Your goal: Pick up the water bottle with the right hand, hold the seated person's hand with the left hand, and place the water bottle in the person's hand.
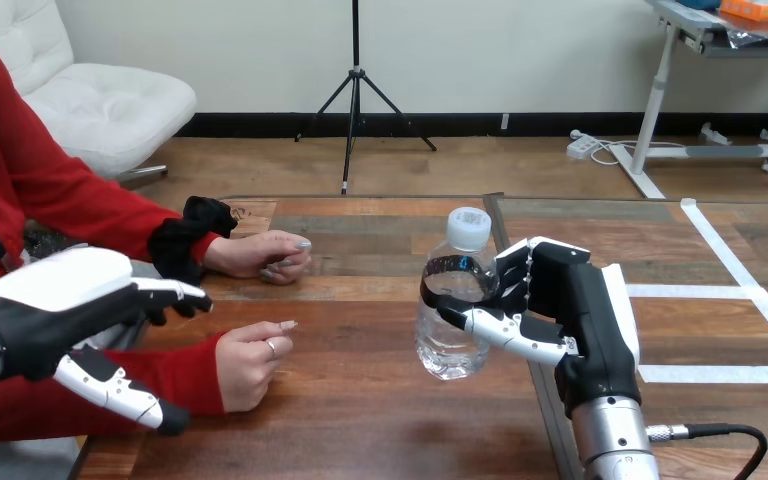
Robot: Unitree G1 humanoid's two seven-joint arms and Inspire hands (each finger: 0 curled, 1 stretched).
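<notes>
Water bottle, clear, white-capped: clasped in the curled fingers of right hand for handover; left hand, fingers spread, just short of person's nearer hand, ready to take it.

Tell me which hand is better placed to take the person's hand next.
Left: the left hand hangs open just beside the person's nearer hand, while the right hand is curled round the water bottle.

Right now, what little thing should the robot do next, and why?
Probably move the left hand onto the person's nearer hand and take hold. The right hand is already curled round the water bottle, while the left hand is open and not yet on that hand.
</notes>
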